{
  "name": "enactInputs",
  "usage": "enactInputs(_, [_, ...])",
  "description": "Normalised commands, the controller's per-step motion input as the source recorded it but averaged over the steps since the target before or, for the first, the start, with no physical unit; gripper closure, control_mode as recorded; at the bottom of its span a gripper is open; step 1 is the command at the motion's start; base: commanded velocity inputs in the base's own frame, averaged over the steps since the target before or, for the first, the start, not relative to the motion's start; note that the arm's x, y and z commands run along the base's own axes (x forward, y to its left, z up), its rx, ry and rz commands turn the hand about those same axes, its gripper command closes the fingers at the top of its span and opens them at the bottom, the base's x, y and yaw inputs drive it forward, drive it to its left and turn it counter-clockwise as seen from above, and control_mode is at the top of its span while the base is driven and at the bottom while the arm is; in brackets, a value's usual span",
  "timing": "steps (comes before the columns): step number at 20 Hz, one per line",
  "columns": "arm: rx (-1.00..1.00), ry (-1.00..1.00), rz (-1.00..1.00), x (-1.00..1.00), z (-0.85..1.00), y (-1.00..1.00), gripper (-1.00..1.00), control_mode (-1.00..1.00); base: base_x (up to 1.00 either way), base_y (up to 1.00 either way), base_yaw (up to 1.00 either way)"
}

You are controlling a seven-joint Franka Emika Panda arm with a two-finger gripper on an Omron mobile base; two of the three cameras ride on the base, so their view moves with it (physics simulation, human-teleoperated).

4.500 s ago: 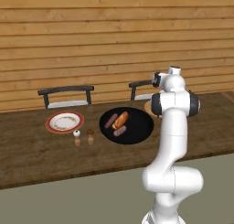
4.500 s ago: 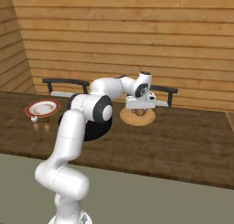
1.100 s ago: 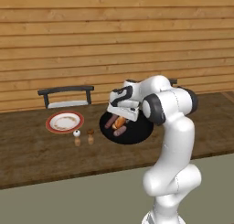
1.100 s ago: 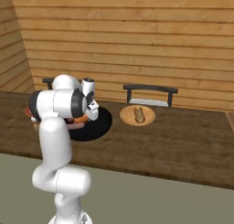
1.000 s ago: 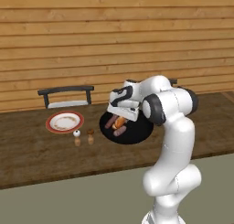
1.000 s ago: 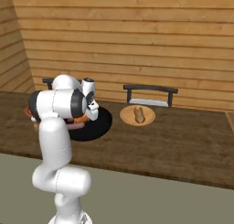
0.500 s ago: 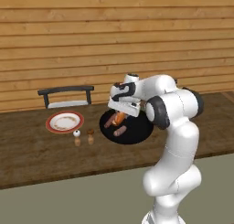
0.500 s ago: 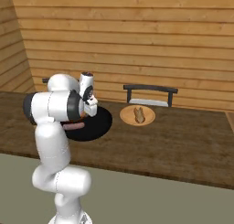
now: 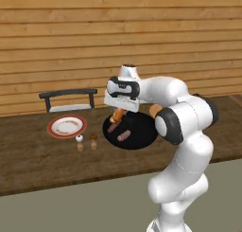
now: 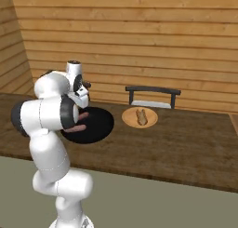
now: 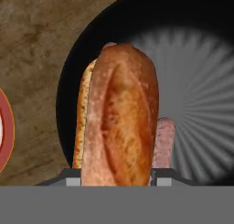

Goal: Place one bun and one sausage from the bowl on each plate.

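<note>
My gripper (image 9: 117, 116) is shut on the golden-orange bun (image 9: 117, 115) and holds it just above the left side of the black bowl (image 9: 140, 131). In the hand view the bun (image 11: 121, 127) stands between the fingertips, over the bowl (image 11: 201, 72). Two sausages (image 9: 112, 127) (image 9: 124, 135) lie in the bowl; one sausage (image 11: 163, 141) shows beside the bun. The red-rimmed white plate (image 9: 66, 126) lies left of the bowl. Right of the bowl (image 10: 100, 122), the tan plate (image 10: 149, 122) carries the paler bun (image 10: 141, 116).
Salt and pepper shakers (image 9: 79, 142) (image 9: 93, 141) stand between the red-rimmed plate and the bowl. Dark chairs (image 9: 68, 98) (image 10: 152, 97) stand at the table's far side, before a wooden plank wall. The table's far edge runs close to the bowl.
The jaws have closed on the golden-orange bun, and the hand has risen a little, lifting it off the bowl's floor. Earlier the hand was over the tan plate.
</note>
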Motion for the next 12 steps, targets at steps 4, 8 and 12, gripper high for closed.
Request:
enactInputs(4, [-0.18,0.01,0.48,0.09,0.55,0.86,1.00,-1.00,0.00,0.00,0.00])
enactInputs(8, [-0.19,0.00,0.55,0.11,0.51,0.88,1.00,-1.00,0.00,0.00,0.00])
enactInputs(12, [-0.13,-0.01,0.49,0.00,0.19,0.76,1.00,-1.00,0.00,0.00,0.00])
